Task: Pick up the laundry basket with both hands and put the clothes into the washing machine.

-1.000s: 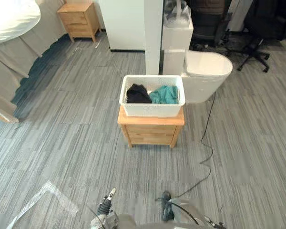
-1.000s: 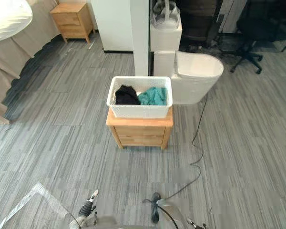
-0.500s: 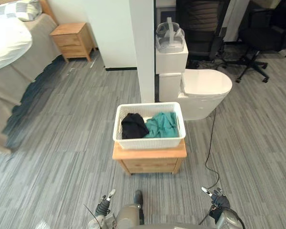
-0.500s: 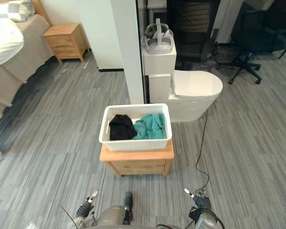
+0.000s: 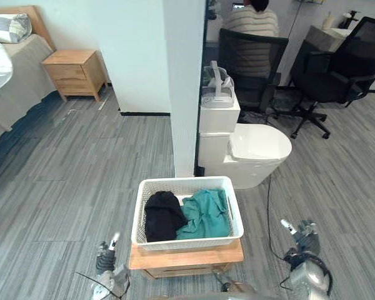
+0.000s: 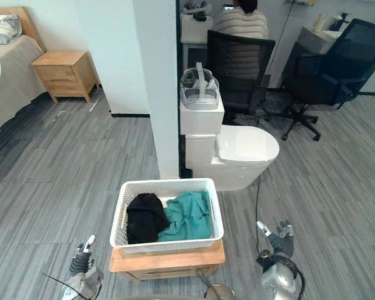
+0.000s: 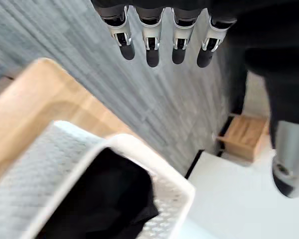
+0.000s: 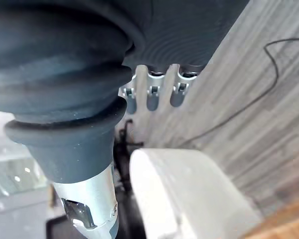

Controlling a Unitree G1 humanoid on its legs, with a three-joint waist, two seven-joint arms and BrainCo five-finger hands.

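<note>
Atop the wooden stand (image 5: 184,257), the laundry basket (image 5: 187,237) needs left hand (image 5: 105,261) and right hand (image 5: 305,236), both straight-fingered and empty, gripping opposite rims evenly.

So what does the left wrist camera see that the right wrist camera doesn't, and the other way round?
The left wrist view's own: the left hand, fingers straight, near a corner of the white laundry basket with the black garment in it, the wooden stand under the basket, and a small wooden nightstand farther off. The right wrist view's own: the right hand, fingers straight, with the white toilet past it. Shared: the grey striped floor.
</note>
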